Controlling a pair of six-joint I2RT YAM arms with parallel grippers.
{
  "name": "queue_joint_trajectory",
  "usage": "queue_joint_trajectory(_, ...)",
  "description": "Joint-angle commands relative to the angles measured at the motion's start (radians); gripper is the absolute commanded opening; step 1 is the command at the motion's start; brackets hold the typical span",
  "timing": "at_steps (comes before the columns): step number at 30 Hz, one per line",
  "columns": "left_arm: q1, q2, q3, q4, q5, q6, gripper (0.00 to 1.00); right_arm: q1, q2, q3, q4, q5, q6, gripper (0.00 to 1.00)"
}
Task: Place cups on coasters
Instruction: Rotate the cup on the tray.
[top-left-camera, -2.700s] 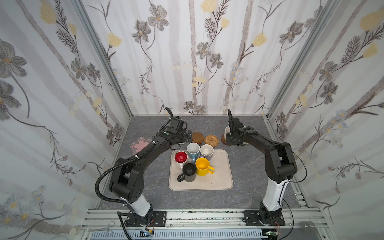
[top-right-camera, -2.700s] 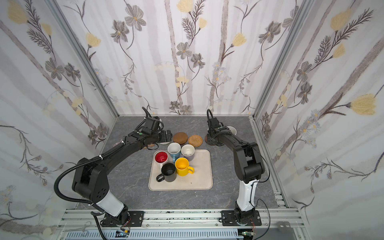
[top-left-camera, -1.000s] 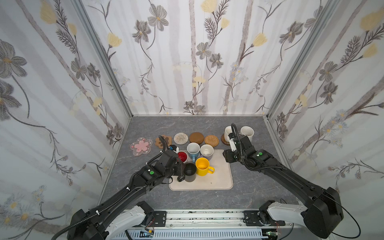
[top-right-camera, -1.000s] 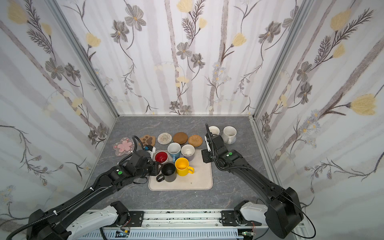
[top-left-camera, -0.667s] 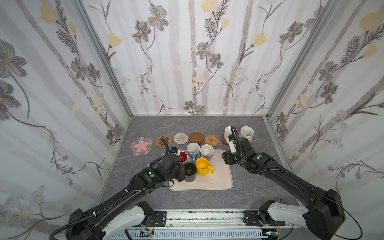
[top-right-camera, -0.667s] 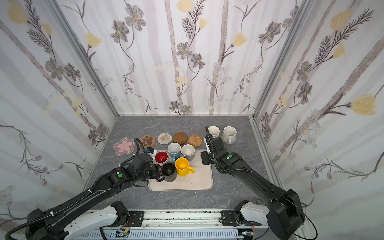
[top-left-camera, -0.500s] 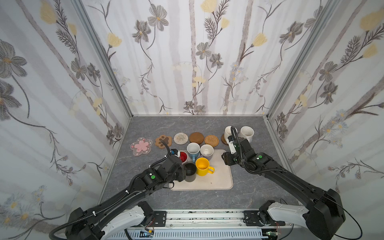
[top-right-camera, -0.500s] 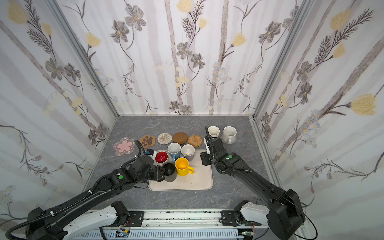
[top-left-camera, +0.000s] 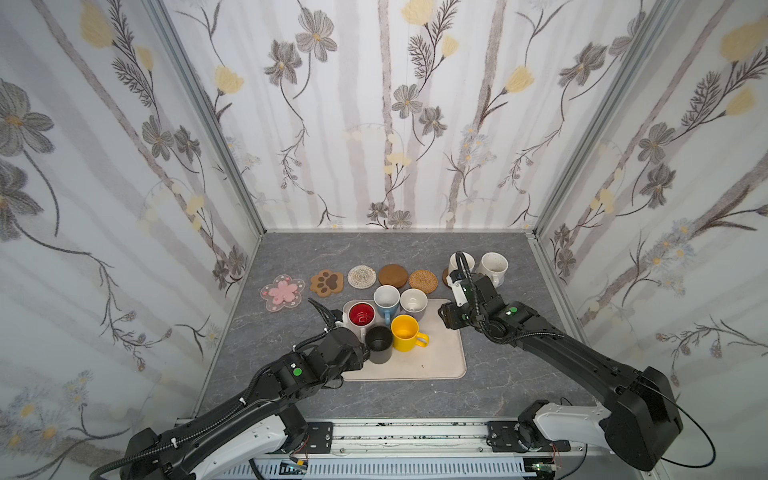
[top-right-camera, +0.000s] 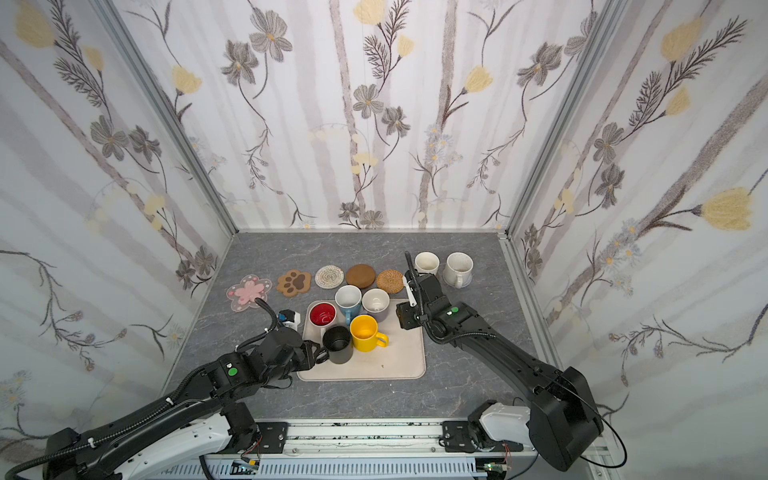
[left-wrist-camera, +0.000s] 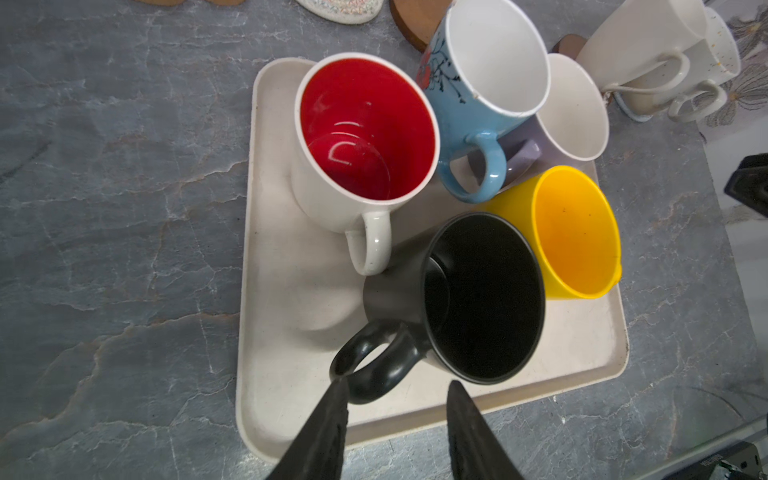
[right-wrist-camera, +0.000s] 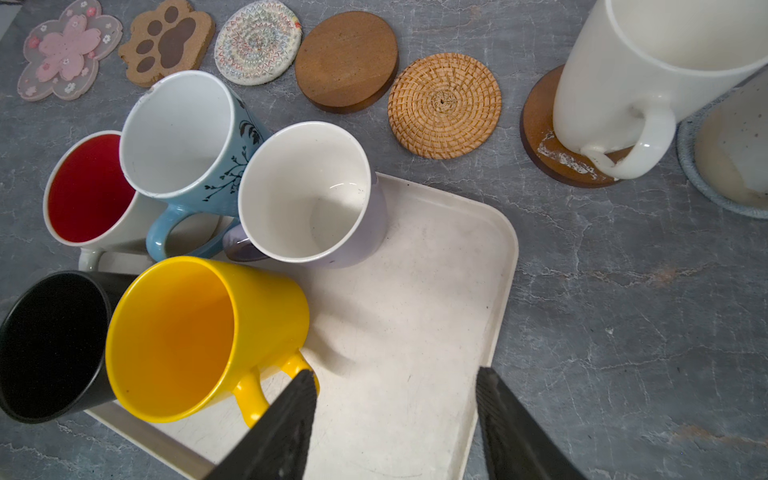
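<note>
Left end effector (left-wrist-camera: 395, 384) open at black mug (left-wrist-camera: 478, 299) handle, red-lined mug (left-wrist-camera: 365, 129) beside

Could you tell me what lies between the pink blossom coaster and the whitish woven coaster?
The brown paw coaster, shown in both top views.

- Bright, even, diffuse light from overhead; both top views sharp, no harsh shadows.
- Soft, faint shadows beside mugs on the tray (left-wrist-camera: 291, 291).
- Glare arcs inside the red-lined mug (left-wrist-camera: 365, 137), glossy glaze.
- Wrist views: strong wide-angle stretch at the edges, mugs leaning outward.
- Top views: mild stretch toward the corners.
</note>
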Motion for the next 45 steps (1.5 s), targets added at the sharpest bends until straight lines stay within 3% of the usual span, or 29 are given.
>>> queue_joint_trajectory(1,-0.001,0.003,-0.028,0.006,-0.05,-0.082,0.41,0.003,0.017,0.016,0.044,-0.012,-0.012,0.63)
queue_joint_trajectory(11,0.0,0.037,-0.042,0.009,-0.138,-0.097,0.42,0.01,0.04,0.024,0.041,-0.016,-0.016,0.63)
queue_joint_trajectory(18,0.001,0.096,-0.034,0.028,-0.142,-0.077,0.31,0.012,0.043,0.03,0.036,-0.014,-0.015,0.63)
queue_joint_trajectory(37,-0.003,0.149,-0.037,0.109,0.031,-0.018,0.29,0.015,0.055,0.022,0.045,-0.006,-0.017,0.63)
queue_joint_trajectory(45,-0.05,0.181,-0.027,0.115,0.06,-0.03,0.29,0.015,0.06,0.022,0.053,-0.01,-0.015,0.63)
